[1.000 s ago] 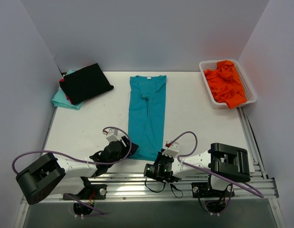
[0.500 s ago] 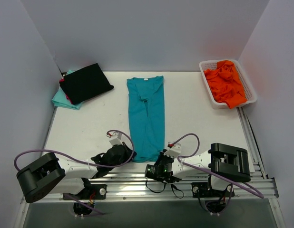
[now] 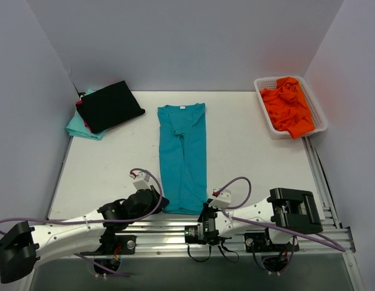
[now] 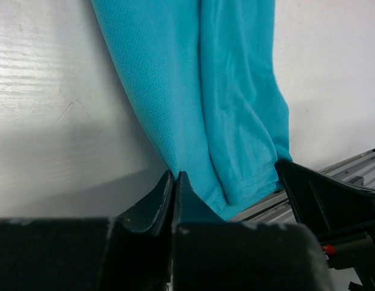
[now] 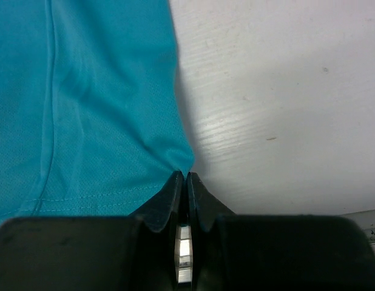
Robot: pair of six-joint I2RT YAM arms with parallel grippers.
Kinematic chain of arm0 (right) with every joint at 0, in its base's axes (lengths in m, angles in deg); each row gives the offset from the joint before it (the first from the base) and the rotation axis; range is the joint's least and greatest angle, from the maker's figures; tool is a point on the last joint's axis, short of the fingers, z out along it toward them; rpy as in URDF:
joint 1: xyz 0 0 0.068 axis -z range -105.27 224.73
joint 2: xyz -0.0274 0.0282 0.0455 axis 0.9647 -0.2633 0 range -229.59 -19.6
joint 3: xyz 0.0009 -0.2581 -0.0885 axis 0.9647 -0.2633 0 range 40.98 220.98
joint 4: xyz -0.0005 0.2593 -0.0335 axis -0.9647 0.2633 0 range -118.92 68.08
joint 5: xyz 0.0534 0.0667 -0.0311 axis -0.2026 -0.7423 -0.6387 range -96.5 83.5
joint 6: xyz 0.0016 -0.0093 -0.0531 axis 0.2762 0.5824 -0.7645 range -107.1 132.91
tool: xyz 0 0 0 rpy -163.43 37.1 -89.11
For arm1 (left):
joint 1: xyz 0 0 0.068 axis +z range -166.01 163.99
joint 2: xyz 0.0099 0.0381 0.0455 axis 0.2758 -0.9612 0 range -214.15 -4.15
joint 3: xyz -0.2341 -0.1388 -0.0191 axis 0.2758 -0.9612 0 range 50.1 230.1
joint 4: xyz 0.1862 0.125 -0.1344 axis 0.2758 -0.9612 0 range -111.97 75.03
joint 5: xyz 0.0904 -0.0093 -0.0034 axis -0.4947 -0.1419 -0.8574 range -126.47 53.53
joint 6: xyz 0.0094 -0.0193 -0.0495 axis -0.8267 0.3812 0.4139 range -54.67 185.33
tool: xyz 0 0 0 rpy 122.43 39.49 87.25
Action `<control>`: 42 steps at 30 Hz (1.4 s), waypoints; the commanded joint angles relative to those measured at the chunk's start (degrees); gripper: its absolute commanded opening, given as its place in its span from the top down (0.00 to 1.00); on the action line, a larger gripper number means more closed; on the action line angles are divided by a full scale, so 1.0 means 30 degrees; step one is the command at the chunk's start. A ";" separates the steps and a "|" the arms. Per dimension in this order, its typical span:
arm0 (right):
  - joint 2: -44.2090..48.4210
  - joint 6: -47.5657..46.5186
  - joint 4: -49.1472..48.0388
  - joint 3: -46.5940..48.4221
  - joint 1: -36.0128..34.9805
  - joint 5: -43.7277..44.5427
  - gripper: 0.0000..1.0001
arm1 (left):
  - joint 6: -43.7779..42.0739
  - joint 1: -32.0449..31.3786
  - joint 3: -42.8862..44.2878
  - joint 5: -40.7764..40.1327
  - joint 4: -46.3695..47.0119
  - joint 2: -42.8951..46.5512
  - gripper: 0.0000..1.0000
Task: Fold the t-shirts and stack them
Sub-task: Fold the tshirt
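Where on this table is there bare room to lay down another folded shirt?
Two bare patches of the white table: one between the long teal t-shirt and the white mesh basket of orange shirts, one left of the teal shirt, nearer than the black folded shirt stack. The near edge is crowded: both grippers' jaws pinch the hem.

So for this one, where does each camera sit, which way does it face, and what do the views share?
Top external: above and behind the arms, looking down on the table; both arms show, left gripper and right gripper.
Left wrist: on the left arm, looking along its shut fingers at the teal shirt.
Right wrist: on the right arm, looking along its shut fingers pinching the shirt's corner.
Shared: all three show the teal shirt's near hem.
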 commanded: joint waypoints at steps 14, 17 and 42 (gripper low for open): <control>0.3409 -0.6972 0.2940 0.5260 0.4475 0.5790 1.00 | -0.3660 0.2306 0.7068 -0.1306 -0.3428 -0.1712 0.98; 0.3703 -0.9029 0.0861 0.5348 0.6031 0.5645 1.00 | -0.4307 0.3804 0.7684 -0.0632 -0.2431 -0.3147 0.98; -0.6919 -1.8733 -0.9193 1.2251 1.5143 -0.0361 1.00 | -0.6037 1.2710 1.4742 0.5226 0.3078 -1.6531 0.98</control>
